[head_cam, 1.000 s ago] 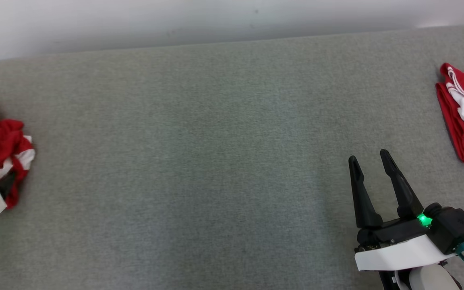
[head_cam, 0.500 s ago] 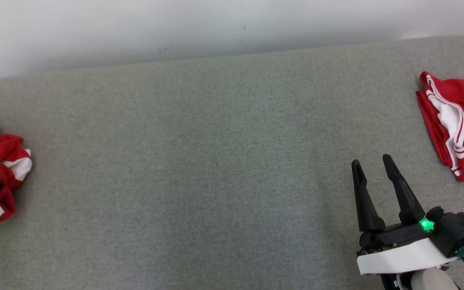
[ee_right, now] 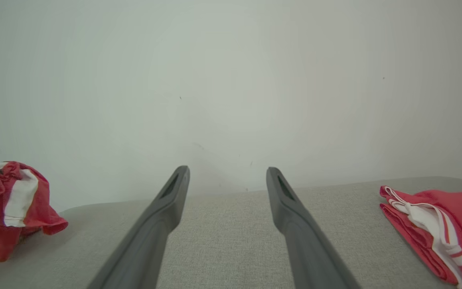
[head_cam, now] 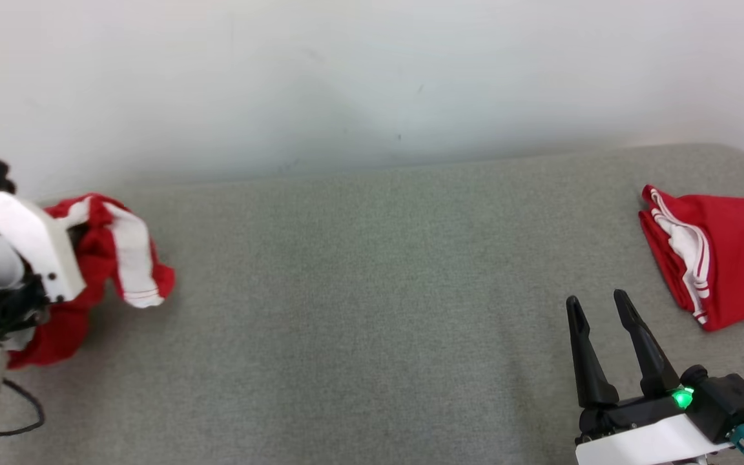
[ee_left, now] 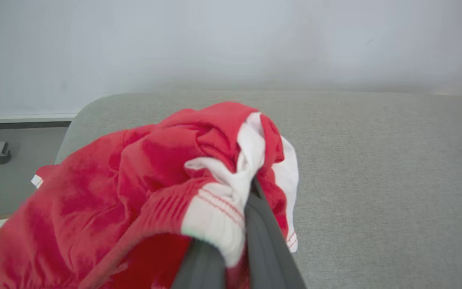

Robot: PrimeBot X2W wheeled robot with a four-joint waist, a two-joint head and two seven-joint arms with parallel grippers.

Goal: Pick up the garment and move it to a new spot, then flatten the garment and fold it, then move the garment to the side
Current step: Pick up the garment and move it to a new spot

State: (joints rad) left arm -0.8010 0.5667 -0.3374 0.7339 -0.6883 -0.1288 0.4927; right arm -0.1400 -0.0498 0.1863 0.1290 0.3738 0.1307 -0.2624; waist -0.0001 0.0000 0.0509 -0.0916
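The left gripper (ee_left: 250, 200) has clamped the garment (head_cam: 107, 258) and raised it off the table's (head_cam: 372, 290) left edge — pickup made; the right gripper (head_cam: 597, 298) gapes, empty.

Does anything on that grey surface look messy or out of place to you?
Yes: the red and white garment at the left end of the grey surface is a crumpled bunch, pinched in the left gripper and hanging unevenly. The other red garment at the right end lies neatly folded. Nothing looks torn or spilled.
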